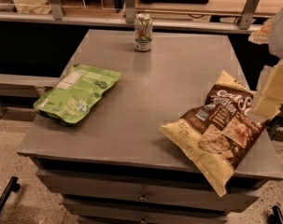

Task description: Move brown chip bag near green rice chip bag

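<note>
The brown chip bag [219,127] lies on the right side of the grey table [145,101], its lower corner hanging over the front edge. The green rice chip bag [77,93] lies flat near the table's left edge, far from the brown one. My gripper [265,66] comes in from the right edge of the view, just above and to the right of the brown bag. It is open and holds nothing. Its lower finger [272,93] overlaps the bag's upper right corner, and its upper finger [259,33] is well apart from it.
A drink can [143,32] stands upright at the back middle of the table. A counter with metal posts [131,13] runs behind the table. Drawers [141,195] sit below the tabletop. Speckled floor lies to the left.
</note>
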Robot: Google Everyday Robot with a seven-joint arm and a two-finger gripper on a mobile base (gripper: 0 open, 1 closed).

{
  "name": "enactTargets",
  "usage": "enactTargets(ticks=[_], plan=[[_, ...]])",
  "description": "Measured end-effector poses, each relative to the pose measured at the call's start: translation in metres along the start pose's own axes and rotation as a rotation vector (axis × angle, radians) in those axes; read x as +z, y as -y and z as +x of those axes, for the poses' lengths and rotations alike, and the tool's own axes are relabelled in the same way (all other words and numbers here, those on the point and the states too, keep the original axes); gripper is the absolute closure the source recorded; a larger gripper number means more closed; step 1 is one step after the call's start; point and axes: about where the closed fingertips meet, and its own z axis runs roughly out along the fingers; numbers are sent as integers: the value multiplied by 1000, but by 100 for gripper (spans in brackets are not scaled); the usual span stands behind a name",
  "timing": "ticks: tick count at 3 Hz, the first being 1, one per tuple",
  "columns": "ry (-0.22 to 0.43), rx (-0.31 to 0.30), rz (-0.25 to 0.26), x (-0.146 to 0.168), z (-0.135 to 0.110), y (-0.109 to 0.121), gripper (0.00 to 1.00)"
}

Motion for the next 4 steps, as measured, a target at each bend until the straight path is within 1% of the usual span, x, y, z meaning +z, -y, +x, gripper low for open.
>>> enactTargets(ticks=[1,2,3,4], plan=[[0,0,0,0,0,0,0],[-9,-63,2,13,2,-1,0],[16,-220,10,48,12,-15,0],[47,-370,1,66,14,-27,0]])
